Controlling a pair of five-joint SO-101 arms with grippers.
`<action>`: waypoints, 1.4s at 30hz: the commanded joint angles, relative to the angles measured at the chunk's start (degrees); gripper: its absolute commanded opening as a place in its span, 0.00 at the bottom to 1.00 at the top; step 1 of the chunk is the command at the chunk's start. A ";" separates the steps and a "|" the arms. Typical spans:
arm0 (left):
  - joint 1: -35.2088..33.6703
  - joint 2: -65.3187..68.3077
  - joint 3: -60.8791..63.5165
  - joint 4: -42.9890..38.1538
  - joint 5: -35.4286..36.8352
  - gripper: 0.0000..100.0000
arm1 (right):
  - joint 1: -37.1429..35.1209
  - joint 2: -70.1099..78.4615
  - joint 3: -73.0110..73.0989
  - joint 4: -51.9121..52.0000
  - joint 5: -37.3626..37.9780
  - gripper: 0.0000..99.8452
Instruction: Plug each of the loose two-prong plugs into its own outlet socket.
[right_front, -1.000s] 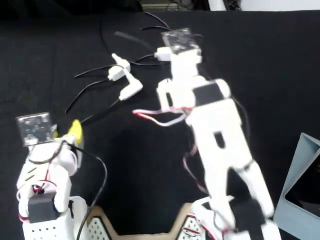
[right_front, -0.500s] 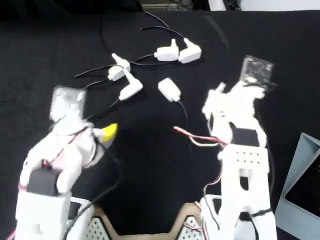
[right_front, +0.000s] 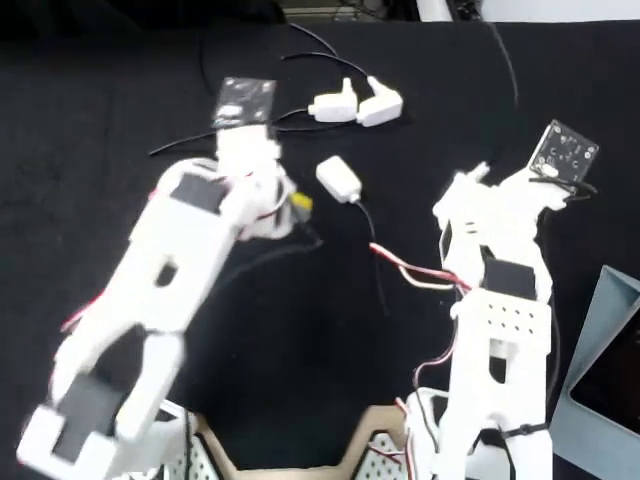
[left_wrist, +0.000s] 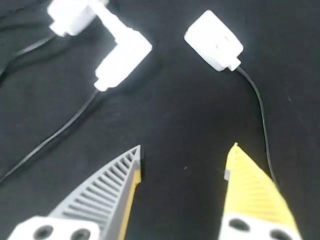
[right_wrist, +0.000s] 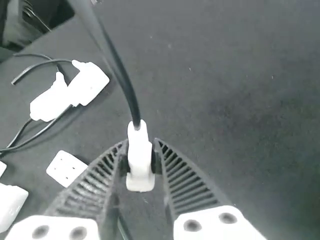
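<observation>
My right gripper (right_wrist: 140, 146) is shut on a white two-prong plug (right_wrist: 138, 165) whose black cord (right_wrist: 112, 60) runs up and away; this arm (right_front: 497, 260) stands at the right of the table. My left gripper (left_wrist: 185, 148) is open above the black cloth, just short of a white socket block (left_wrist: 214, 34) with its own cord and of an angled white plug (left_wrist: 122, 56). In the high view the left gripper (right_front: 288, 205) sits beside that socket block (right_front: 338, 178). A joined white plug pair (right_front: 356, 103) lies farther back.
A grey-blue box (right_front: 603, 370) stands at the right edge near the right arm's base. Thin black cords (right_front: 180, 150) trail over the back left of the cloth. A cardboard base (right_front: 285, 458) lies at the front between the arms.
The left arm has swung forward from the front left to the middle, covering two plugs. The right arm has pulled back from the far middle to the right.
</observation>
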 joint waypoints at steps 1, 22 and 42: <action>1.45 14.07 -13.49 -1.32 2.99 0.27 | 0.62 -1.63 -0.40 -1.23 -0.53 0.01; 9.98 51.60 -47.43 -8.00 4.31 0.27 | 7.30 -1.98 -1.54 -1.14 -0.79 0.01; 12.62 69.27 -65.27 9.41 3.87 0.02 | 7.38 -1.98 -1.63 -0.97 -0.79 0.01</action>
